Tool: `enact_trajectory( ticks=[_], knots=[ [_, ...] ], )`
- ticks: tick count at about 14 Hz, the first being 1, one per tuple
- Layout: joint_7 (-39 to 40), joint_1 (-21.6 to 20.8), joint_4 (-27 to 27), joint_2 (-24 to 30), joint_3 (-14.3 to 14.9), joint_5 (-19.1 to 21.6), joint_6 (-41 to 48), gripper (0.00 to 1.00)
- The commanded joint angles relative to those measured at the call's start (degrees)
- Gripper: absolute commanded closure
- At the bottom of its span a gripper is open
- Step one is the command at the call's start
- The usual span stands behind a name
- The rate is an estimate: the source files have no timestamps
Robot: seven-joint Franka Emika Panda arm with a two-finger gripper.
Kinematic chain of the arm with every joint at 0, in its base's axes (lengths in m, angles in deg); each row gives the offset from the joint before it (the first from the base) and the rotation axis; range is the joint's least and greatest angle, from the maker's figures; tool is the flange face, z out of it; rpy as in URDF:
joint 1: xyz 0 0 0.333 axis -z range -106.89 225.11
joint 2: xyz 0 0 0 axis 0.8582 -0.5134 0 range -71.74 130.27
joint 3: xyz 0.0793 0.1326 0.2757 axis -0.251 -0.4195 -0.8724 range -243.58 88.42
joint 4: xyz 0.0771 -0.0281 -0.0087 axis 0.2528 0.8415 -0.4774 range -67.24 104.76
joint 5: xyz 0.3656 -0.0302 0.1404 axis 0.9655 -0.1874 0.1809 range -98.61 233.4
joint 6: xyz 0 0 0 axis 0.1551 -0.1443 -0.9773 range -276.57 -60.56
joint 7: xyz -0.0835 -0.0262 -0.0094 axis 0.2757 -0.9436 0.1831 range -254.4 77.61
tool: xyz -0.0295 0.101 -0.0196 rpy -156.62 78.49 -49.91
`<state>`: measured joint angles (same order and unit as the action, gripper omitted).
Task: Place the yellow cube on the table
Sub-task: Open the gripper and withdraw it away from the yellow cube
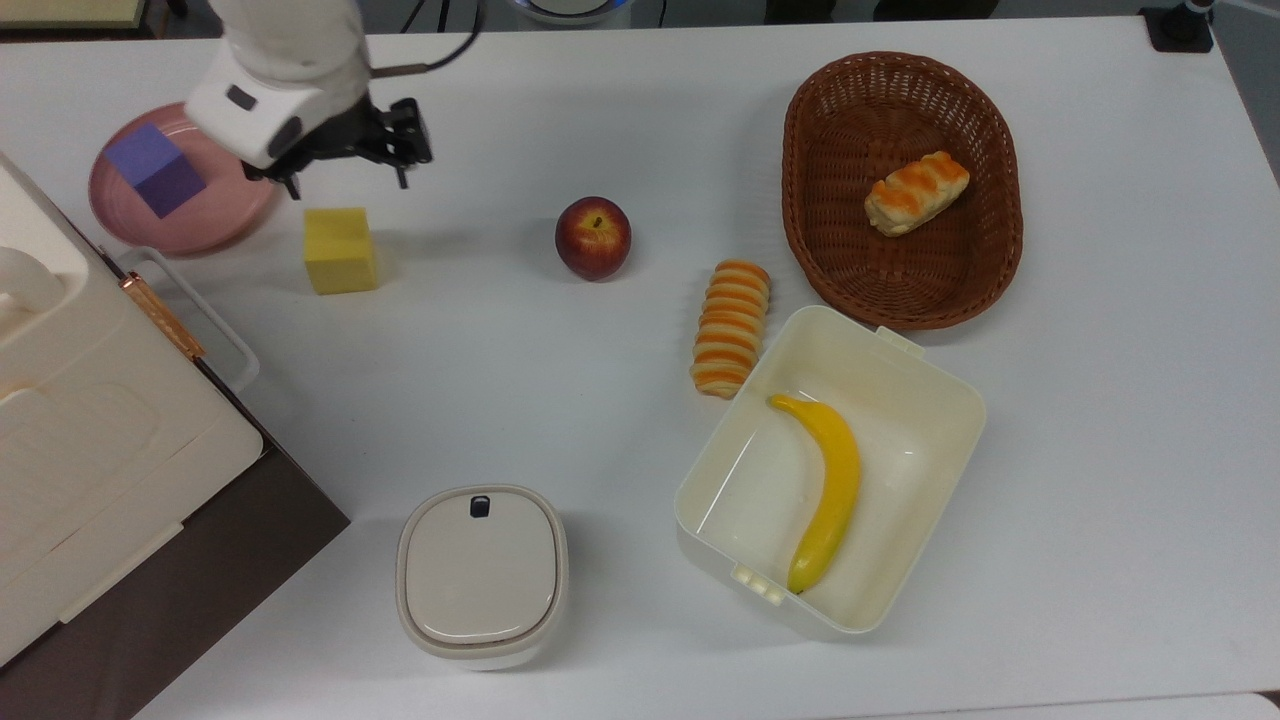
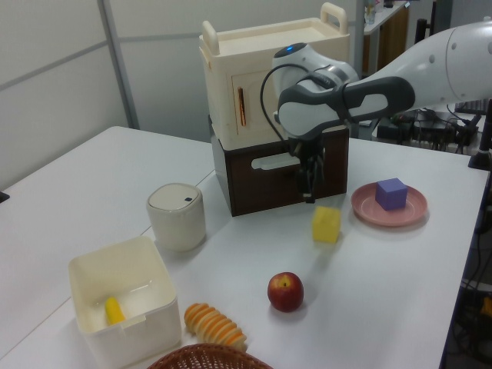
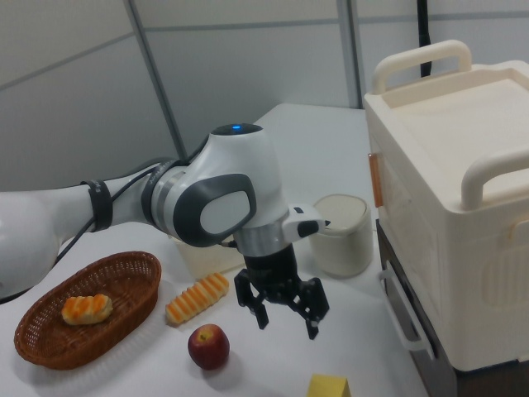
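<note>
On the desk (image 1: 640,120), btwn pink plate (image 1: 235,222) and apple (image 1: 593,237), sits the cube (image 1: 341,250), free of the gripper (image 1: 350,178), which hangs above w/ jaws spread, empty. Placement looks done; next move is prob. just lifting clear w/o nudging it.

A yellow cube (image 1: 341,250) sits on the white table (image 1: 1100,450), a purple cube (image 1: 156,169) on a pink plate (image 1: 235,215).
</note>
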<state>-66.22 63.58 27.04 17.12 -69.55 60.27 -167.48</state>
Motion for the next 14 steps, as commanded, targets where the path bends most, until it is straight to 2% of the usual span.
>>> enact_trajectory(
  ticks=[1, 5, 8, 10, 14],
  knots=[
    [-8.08, -5.5, -0.02, 0.81, 0.68, 0.8, 0.26, 0.0],
    [-21.35, -12.53, -3.88, 1.6, 0.68, 0.62, 3.41, 0.0],
    [-27.42, -16.14, -4.51, 3.0, 0.68, 0.62, 4.48, 0.0],
    [-30.87, -16.33, -4.51, 5.63, 0.59, 0.71, 6.05, 0.0],
    [-30.7, -15.72, -3.81, 10.12, 0.5, 3.08, 9.4, 0.0]
  ],
)
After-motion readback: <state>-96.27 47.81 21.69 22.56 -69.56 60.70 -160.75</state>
